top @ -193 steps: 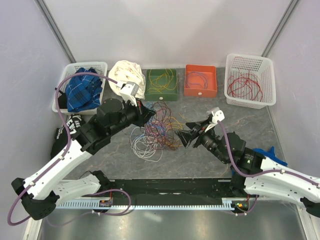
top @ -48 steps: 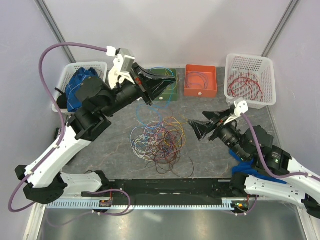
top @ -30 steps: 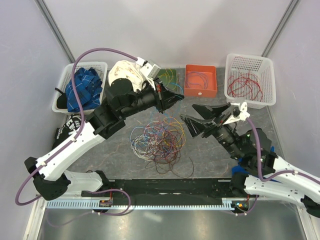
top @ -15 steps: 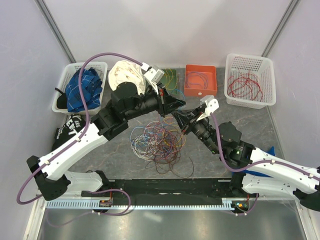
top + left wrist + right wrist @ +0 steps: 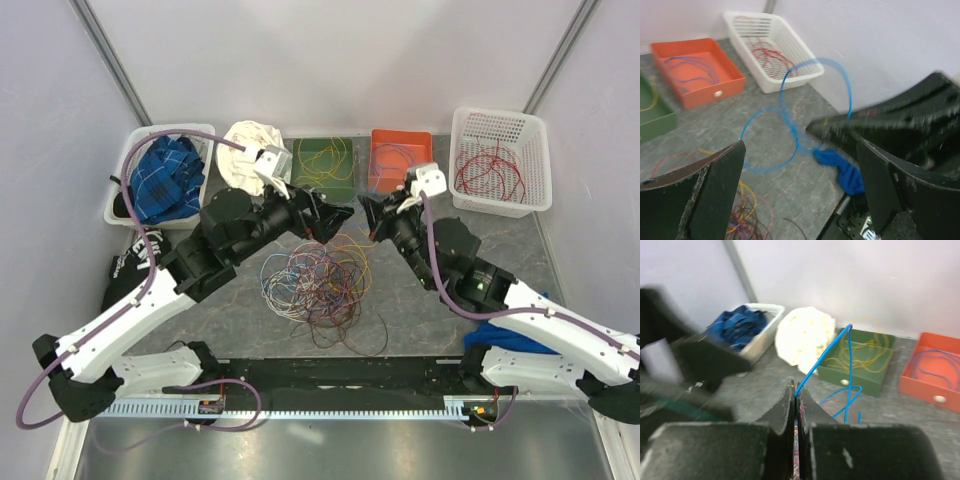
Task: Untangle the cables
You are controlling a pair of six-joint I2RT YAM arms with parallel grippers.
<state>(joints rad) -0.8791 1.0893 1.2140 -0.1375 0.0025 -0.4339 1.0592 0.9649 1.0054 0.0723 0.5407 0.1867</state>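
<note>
Nearest, the cables (image 5: 315,280) lie tangled on the bench (image 5: 240,325). Above them, the left gripper (image 5: 801,147) holds its jaws wide apart and empty; the right gripper (image 5: 796,395) has its jaws pinched on one blue cable (image 5: 826,356), short of the green box (image 5: 325,165).

The top view looks steeply down from above and behind the arm bases over the whole tabletop (image 5: 570,250), with the orange tray (image 5: 401,160) at the far side. The left wrist view sits close behind the left end effector (image 5: 801,147) and faces right of that tray. The right wrist view, close behind the right end effector (image 5: 795,387), faces left of it. All three catch the tray, and both wrist views catch the blue cable (image 5: 792,135)
</note>
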